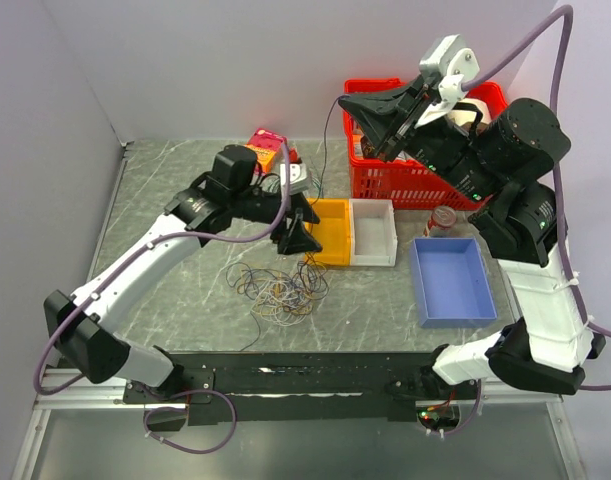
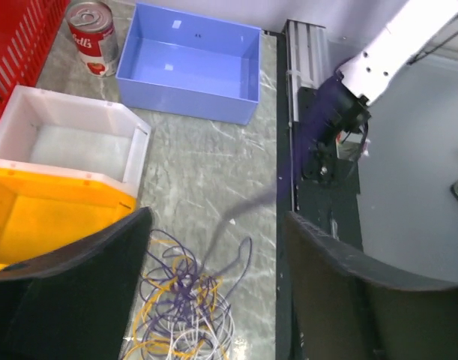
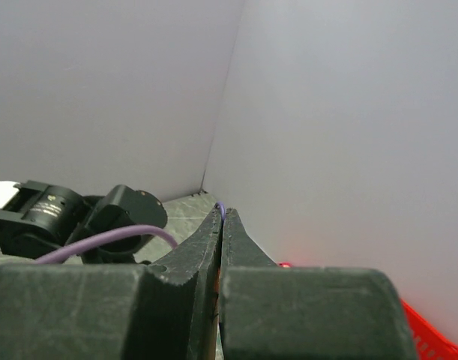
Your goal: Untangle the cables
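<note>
Black fingers (image 2: 71, 300) of the left pincer (image 2: 217, 225) fill the foreground of its wrist view, spread wide with nothing clamped between them. It hovers above the cables (image 2: 180, 319), apparently placed to pin or pick at the bunch. Across the desk (image 1: 155, 170), the right pincer (image 1: 347, 102) is pressed fully shut on one purple strand (image 3: 220, 205) and held high above the red basket (image 1: 425, 175). That height likely serves to tension the strand so that it draws clear of the heap. The cables lie loose on the desk, just beside the yellow bin (image 1: 330, 230).
</note>
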You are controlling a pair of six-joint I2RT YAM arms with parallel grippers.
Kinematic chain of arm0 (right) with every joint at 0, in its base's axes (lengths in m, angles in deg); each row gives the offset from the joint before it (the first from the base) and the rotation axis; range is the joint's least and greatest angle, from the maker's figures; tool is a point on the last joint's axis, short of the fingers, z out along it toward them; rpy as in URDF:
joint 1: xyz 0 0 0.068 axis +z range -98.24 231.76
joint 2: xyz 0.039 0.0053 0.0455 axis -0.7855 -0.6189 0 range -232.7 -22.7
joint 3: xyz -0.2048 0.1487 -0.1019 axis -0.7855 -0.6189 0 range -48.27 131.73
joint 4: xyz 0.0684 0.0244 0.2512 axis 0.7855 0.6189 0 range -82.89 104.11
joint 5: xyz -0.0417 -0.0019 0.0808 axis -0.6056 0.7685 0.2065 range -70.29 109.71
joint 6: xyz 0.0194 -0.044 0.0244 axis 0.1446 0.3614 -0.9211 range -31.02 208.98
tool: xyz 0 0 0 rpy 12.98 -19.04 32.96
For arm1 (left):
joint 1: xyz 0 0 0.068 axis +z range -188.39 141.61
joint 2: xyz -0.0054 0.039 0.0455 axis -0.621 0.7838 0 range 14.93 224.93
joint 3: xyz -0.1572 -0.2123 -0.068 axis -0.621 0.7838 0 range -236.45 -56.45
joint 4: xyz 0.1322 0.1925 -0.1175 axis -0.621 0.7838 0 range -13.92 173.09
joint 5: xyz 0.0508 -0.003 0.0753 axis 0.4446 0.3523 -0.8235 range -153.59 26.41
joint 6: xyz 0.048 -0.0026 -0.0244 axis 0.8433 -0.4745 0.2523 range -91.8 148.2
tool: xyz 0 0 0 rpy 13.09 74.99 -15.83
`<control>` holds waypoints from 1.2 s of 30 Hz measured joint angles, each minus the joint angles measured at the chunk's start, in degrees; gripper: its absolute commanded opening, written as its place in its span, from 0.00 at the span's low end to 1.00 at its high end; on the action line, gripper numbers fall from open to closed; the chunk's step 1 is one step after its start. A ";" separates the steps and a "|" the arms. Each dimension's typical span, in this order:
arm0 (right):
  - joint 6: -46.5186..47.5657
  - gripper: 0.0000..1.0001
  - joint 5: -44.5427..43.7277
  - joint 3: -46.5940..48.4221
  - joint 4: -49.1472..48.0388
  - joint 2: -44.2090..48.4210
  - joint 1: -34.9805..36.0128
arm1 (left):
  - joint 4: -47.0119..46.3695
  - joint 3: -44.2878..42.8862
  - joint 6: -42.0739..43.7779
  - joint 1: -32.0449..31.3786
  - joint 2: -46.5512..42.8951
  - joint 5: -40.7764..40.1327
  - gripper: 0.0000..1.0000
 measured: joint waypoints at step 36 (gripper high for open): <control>-12.48 0.91 24.39 -66.77 -25.44 19.15 -6.56 | 10.40 -14.78 -14.25 2.08 -2.82 -21.05 0.01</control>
